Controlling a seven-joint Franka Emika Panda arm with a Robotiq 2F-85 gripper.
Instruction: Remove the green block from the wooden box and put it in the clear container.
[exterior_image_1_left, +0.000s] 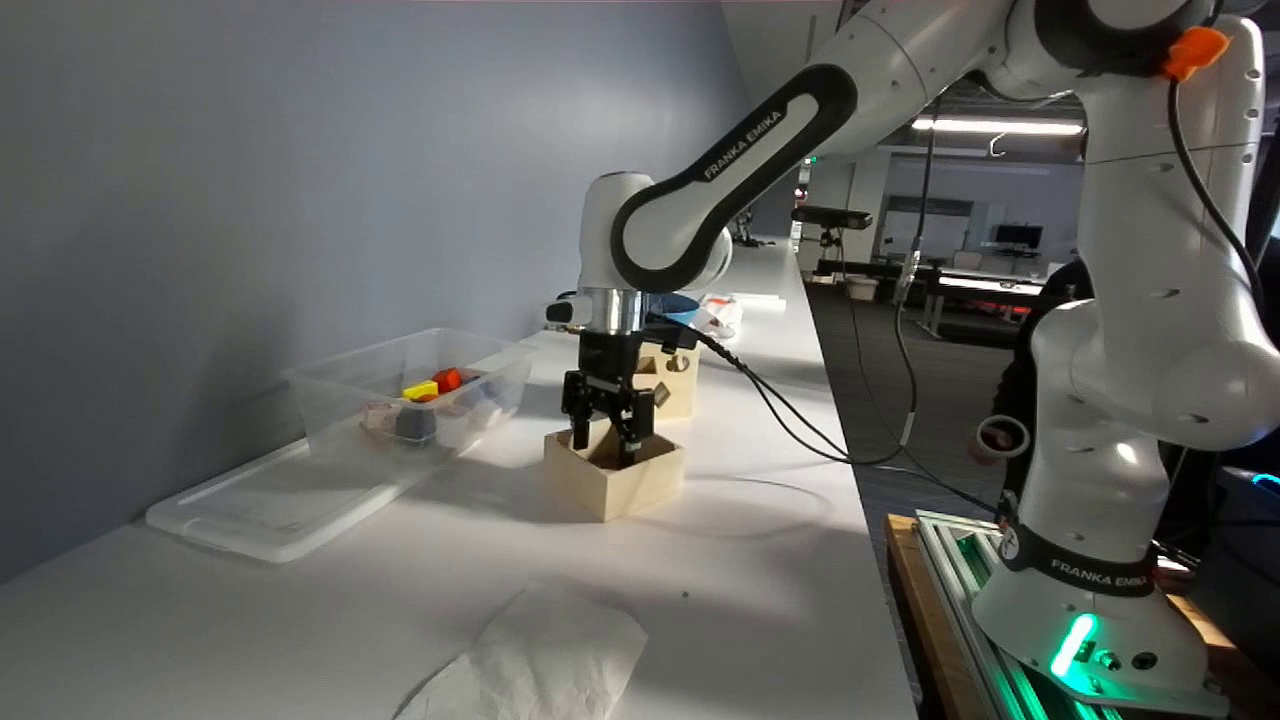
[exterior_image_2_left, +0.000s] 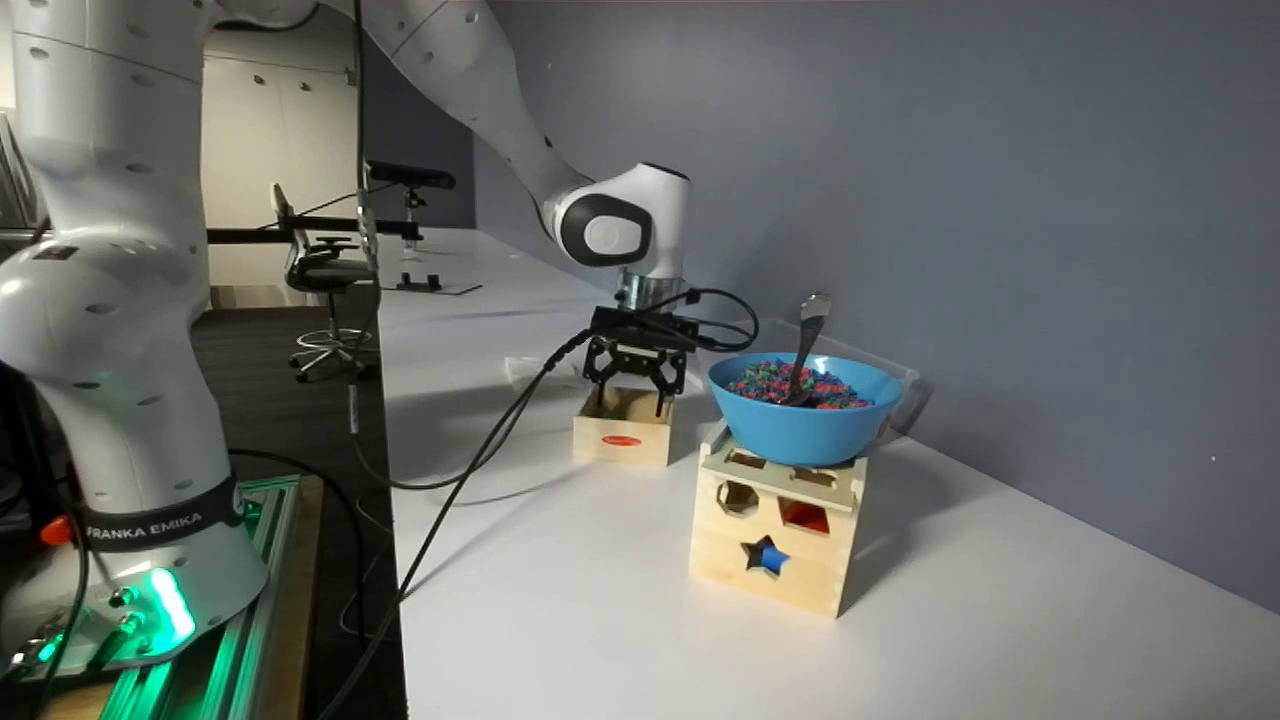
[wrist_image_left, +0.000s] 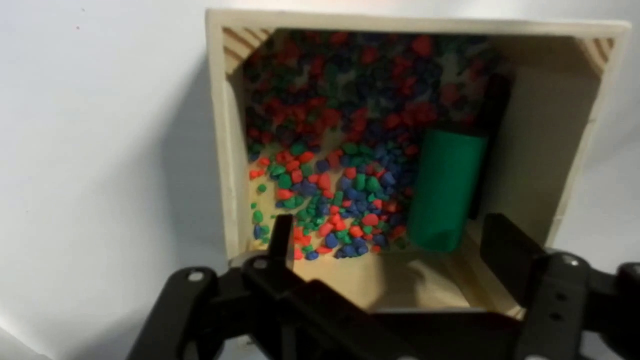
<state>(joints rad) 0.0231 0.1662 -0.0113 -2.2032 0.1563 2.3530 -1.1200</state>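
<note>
The wooden box (exterior_image_1_left: 625, 490) stands on the white table and also shows in an exterior view (exterior_image_2_left: 622, 442) and in the wrist view (wrist_image_left: 545, 125). Inside lie many red, green and blue pebbles and the green block (wrist_image_left: 446, 190), a cylinder lying near the box's right wall in the wrist view. My gripper (exterior_image_1_left: 605, 452) points down with its fingertips at the box opening. In the wrist view the gripper (wrist_image_left: 390, 222) is open and empty, its fingers wide apart, the right one close to the block's near end. The clear container (exterior_image_1_left: 345, 400) holds yellow, red and dark blocks.
A flat clear lid (exterior_image_1_left: 270, 510) lies by the container. A wooden cube with cutouts (exterior_image_2_left: 770, 535) carries a blue bowl (exterior_image_2_left: 800, 430) of coloured pebbles with a spoon (exterior_image_2_left: 808, 340). A white sheet (exterior_image_1_left: 550, 650) lies on the table. Black cables (exterior_image_2_left: 480, 440) hang from the wrist. A wall runs behind.
</note>
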